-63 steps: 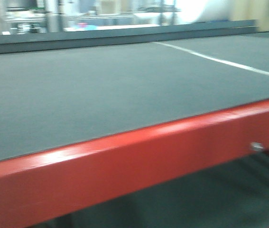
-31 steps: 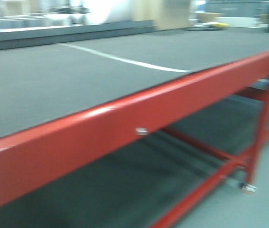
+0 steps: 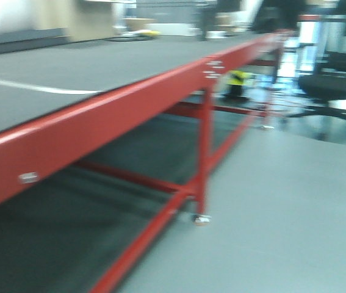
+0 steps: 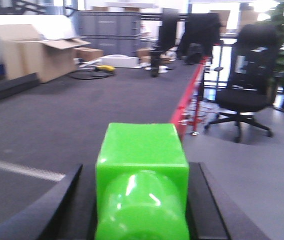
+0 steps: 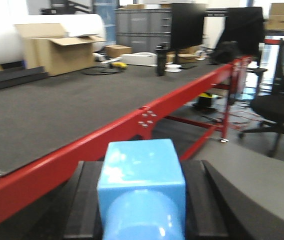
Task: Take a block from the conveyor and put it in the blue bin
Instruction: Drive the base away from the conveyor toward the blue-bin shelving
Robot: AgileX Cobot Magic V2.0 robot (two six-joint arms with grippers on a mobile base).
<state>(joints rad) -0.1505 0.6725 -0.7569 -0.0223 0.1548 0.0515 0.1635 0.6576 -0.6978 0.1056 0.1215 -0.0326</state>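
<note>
Rotation toward the right separates the front view from half a second ago. The wide conveyor of dark grey woven belt, which then filled most of the picture, now sits from 9 to 12 o'clock. Its white seam line is pushed out to 9 o'clock, and its glossy red metal frame runs from 8 toward 1 o'clock. The red upright leg, earlier at the 3 o'clock edge, stands at centre. Pale grey floor and a black office chair at 2 o'clock have come into sight; everything is blurred. In the left wrist view the left gripper has its dark fingers closed against both sides of a bright green plastic block, held above the belt with the red edge at 1 o'clock. In the right wrist view the right gripper likewise pinches a light blue plastic block between black fingers, with the red frame passing from 8 to 1 o'clock and floor at 4 o'clock.
</note>
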